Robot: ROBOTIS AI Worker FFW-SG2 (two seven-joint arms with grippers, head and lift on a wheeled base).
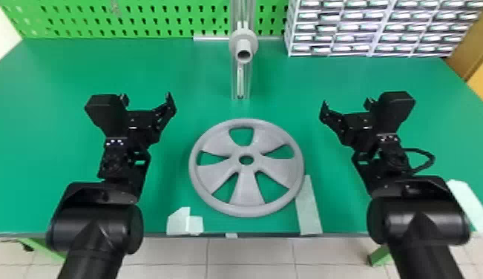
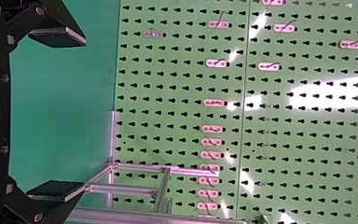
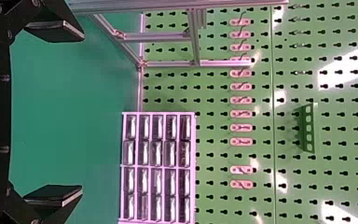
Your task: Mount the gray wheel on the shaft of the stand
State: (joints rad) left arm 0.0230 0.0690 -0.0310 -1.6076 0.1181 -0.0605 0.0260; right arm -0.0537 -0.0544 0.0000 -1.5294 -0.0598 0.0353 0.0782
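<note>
Bench (image 1: pixel 288 92), green and broad, carries the work, and taking the wheel as the middle of the dial, with 12 away from the robot, a green pegboard (image 1: pixel 151 22) stands behind the bench's far edge, from about 11 round towards 1. Left arm (image 1: pixel 95 226) comes in from 8 o'clock and right arm (image 1: pixel 418 222) from 4. Between 1 and 2, at the far side, sits a white rack of small drawers (image 1: pixel 374 28).

The gray wheel (image 1: pixel 247 189) lies flat near the bench's front edge, with five openings between its broad spokes. At 12 o'clock, well apart from it, rises the stand (image 1: pixel 235 79), and its shaft (image 1: pixel 242 46), round and pale, points its hollow end towards the robot with no wheel on it.

At 10 o'clock the left end effector (image 1: pixel 146 97) hangs with its fingers (image 2: pixel 58 38) spread wide and nothing between them. At 2 o'clock the right end effector (image 1: pixel 347 103) is spread just as wide, also empty.

A pale strip (image 1: pixel 309 211) lies beside the wheel's rim at 4 o'clock, and a smaller pale patch (image 1: pixel 179 222) lies between 7 and 8
</note>
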